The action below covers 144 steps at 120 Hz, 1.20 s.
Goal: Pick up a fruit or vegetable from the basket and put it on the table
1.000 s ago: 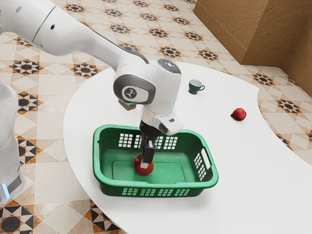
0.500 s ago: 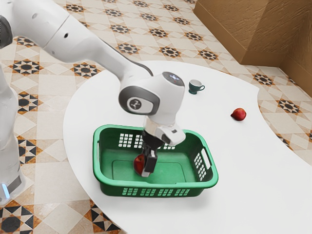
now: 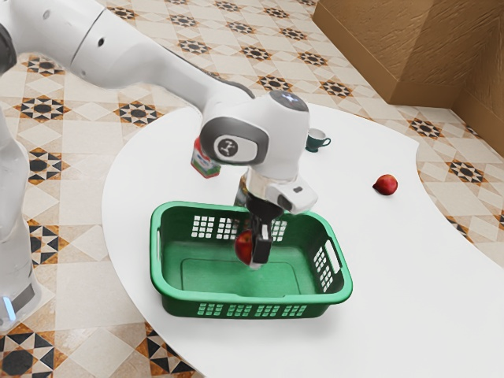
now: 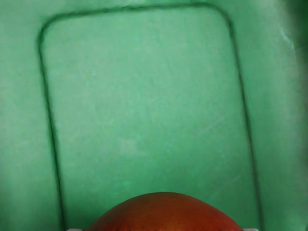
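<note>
My gripper [image 3: 255,250] is inside the green basket [image 3: 181,298] in the exterior view, shut on a red fruit [image 3: 243,246] that it holds up off the basket's floor. One finger covers part of the fruit. In the wrist view the rounded top of the red fruit [image 4: 163,211] shows at the lower edge, in front of the basket's green floor [image 4: 144,106]. The white table [image 3: 402,276] carries the basket.
Beyond the basket stand a red and green carton [image 3: 205,161] and a dark teal cup [image 3: 316,140]. Another red fruit [image 3: 386,185] lies on the table toward the exterior view's right. The basket's walls surround the held fruit.
The gripper and the red fruit have risen from the basket's floor and shifted toward the exterior view's right. The carton has come into sight from behind the arm.
</note>
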Tool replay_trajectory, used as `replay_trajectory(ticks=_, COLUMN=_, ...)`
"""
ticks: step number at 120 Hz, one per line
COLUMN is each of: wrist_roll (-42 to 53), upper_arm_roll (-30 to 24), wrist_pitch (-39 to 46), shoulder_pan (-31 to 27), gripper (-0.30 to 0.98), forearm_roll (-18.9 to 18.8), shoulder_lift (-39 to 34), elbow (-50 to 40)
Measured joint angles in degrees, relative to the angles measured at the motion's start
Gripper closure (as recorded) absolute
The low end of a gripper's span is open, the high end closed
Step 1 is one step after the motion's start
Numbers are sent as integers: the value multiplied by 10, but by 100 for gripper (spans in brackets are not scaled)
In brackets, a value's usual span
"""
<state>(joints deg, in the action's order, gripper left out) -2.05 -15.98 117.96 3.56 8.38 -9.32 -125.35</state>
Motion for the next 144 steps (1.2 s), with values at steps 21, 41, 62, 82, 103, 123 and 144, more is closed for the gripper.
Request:
replay_trajectory(ticks=21, wrist_roll=1, upper_arm_roll=0, wrist_pitch=-56, shoulder_pan=0, gripper=34, forearm_roll=-2, shoulder_lift=6, elbow=128)
replay_trajectory(ticks=41, wrist_roll=4, upper_arm_roll=-1, wrist_pitch=-127, shoulder_pan=9, gripper=33, forearm_roll=-32, shoulder_lift=114, elbow=346)
replay_trajectory(ticks=62, wrist_roll=7, upper_arm_roll=-4, wrist_pitch=-177, shoulder_pan=6, gripper=34, forearm_roll=-90, shoulder_lift=326, elbow=606)
replay_trajectory(ticks=82, wrist_roll=10, upper_arm_roll=-5, wrist_pitch=-175, shoulder_pan=43, gripper=34, forearm_roll=-137, shoulder_lift=479, elbow=768)
replay_trajectory(ticks=103, wrist_roll=15, upper_arm_roll=-13, wrist_pitch=-139, shoulder_pan=63, gripper=34, forearm_roll=-153, shoulder_lift=565, elbow=838)
replay_trajectory(ticks=123, wrist_roll=21, upper_arm_roll=-16, wrist_pitch=-112, shoulder_pan=70, gripper=26, forearm_roll=-157, shoulder_lift=588, elbow=857)
replay_trajectory(ticks=144, wrist_roll=29, upper_arm_roll=-19, wrist_pitch=-71, shoulder_pan=66, gripper=8, forearm_roll=-157, shoulder_lift=594, elbow=853)
